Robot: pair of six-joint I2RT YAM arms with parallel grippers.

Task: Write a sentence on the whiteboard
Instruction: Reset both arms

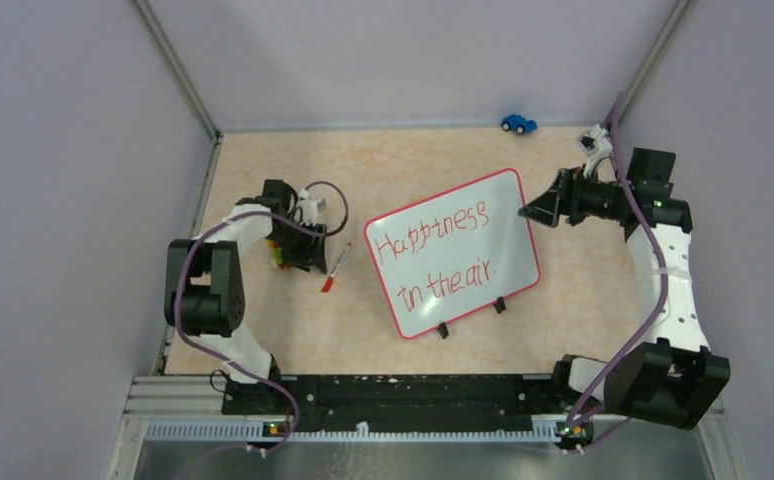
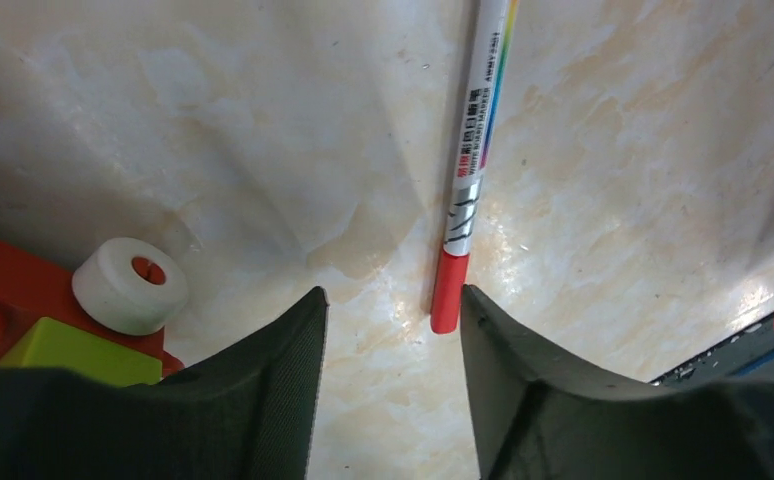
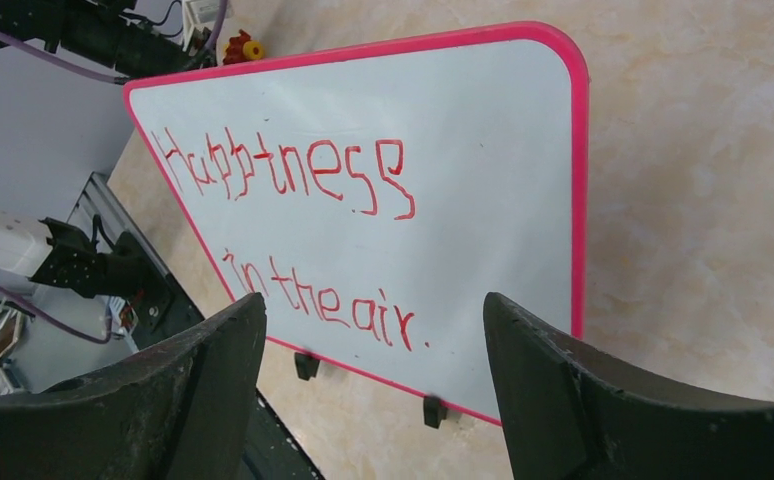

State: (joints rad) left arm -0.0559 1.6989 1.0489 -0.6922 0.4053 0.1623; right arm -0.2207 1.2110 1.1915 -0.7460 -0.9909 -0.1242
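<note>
Black left jaws fill the bottom of the left wrist frame. They stand parted and grasp nothing. The red end of the marker lies between them, close beside the right-hand finger, flat on the worktop. Toy blocks sit at the lower left of that frame.

At the bottom of the right wrist frame the right jaws are spread wide and empty, aimed at the board face.

Location: the whiteboard occupies the centre of the overhead frame, resting on two black feet at its lower edge. The right jaws are just beside its upper right corner. The sentence covers two lines and ends in a full stop, so writing appears complete.

Handling, by judgement:
- The board is probably light and stiff, so it may slide or tip on its feet if pushed.
- Its glossy face is slippery, and the ink will likely smear on contact.
- Take hold only on the pink frame, at the bare right-hand edge, clear of the lettering.
</note>
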